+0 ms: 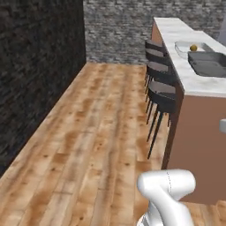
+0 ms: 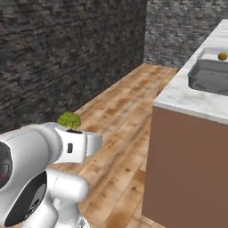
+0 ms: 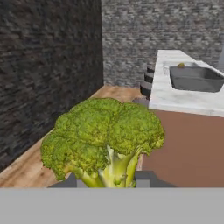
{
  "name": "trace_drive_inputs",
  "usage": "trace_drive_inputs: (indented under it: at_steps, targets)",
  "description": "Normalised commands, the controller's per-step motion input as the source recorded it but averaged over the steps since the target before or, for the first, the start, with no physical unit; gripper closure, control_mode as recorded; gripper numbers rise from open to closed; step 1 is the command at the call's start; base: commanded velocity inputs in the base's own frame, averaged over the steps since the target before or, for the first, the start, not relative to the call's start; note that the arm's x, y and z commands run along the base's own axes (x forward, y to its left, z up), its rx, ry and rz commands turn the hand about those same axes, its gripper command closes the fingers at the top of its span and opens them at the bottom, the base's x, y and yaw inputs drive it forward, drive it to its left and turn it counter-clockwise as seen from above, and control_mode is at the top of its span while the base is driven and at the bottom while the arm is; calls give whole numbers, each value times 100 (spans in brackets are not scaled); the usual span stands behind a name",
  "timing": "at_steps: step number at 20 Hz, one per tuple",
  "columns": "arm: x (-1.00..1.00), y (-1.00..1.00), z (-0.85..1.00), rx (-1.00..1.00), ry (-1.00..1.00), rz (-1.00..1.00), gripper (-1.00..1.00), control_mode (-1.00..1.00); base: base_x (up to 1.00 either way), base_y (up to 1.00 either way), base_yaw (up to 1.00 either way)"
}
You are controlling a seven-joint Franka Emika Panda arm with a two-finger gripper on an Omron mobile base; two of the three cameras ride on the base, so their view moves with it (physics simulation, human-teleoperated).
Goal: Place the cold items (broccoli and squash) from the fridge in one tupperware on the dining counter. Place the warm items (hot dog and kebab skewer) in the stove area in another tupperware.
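Note:
My gripper (image 3: 107, 179) is shut on the broccoli (image 3: 105, 138), a green floret whose pale stalk sits between the dark fingertips (image 3: 143, 178). From the right base view the broccoli (image 2: 69, 120) pokes up from the gripper (image 2: 72, 129), left of the dining counter (image 2: 187, 100). On that counter (image 1: 196, 81) the dark grey tupperware (image 1: 209, 65) lies nearest. Behind it is the clear tupperware (image 1: 182, 47), and the squash (image 1: 193, 47) appears to lie in it. The fridge, stove area, hot dog and kebab skewer are out of view.
Several dark stools (image 1: 161, 86) line the counter's left side. A wooden floor (image 1: 97, 132) runs between the counter and a dark stone wall (image 1: 39, 66) on the left. A grey stone wall (image 1: 119, 31) closes the far end.

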Motion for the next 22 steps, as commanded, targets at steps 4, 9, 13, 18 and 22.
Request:
trace_drive_inputs:
  at_steps: [4,9,13,18,22]
  targets:
    - [0,0,0,0,0,0,100,100,87,100,-47]
    - [0,0,0,0,0,0,100,100,87,100,-47]
    - [0,0,0,0,0,0,100,100,87,100,-48]
    - [0,0,0,0,0,0,100,100,87,100,-48]
    - [0,0,0,0,0,0,100,100,88,100,-49]
